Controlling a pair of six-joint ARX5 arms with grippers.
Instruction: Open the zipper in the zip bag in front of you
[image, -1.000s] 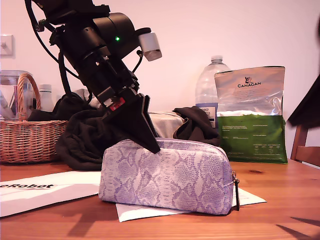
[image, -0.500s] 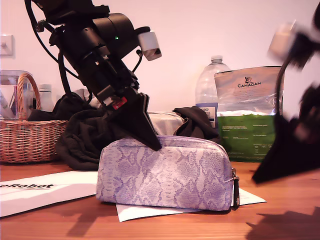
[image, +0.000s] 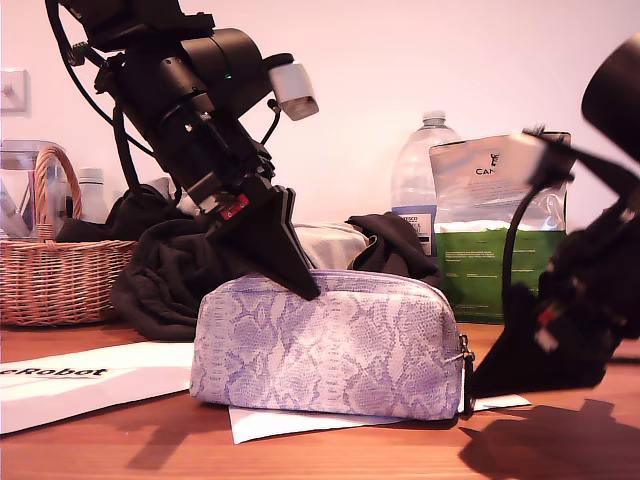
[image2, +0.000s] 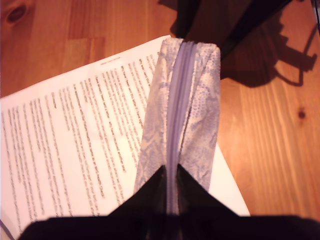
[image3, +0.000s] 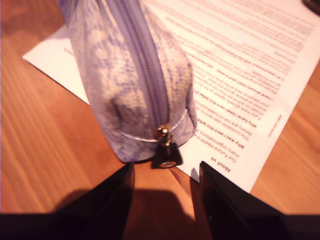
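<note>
Pinching the zip bag (image: 325, 345) (top seam), my first gripper (image: 305, 290)

Big black robot arm (image: 190, 100) with chunky round joints, tiny green light, small red tag, looping black cables, little white box camera (image: 290, 88) on top — flat black pointed fingers (image: 270, 245).

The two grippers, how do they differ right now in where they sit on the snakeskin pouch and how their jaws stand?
My first gripper is up on the zip bag, jaws pinched close on the zipper ridge along its top. My second gripper sits low at the pouch's end on the exterior view's right, jaws spread apart, with the zipper pull just ahead and untouched. Both have black fingers and face the same closed zipper.
</note>
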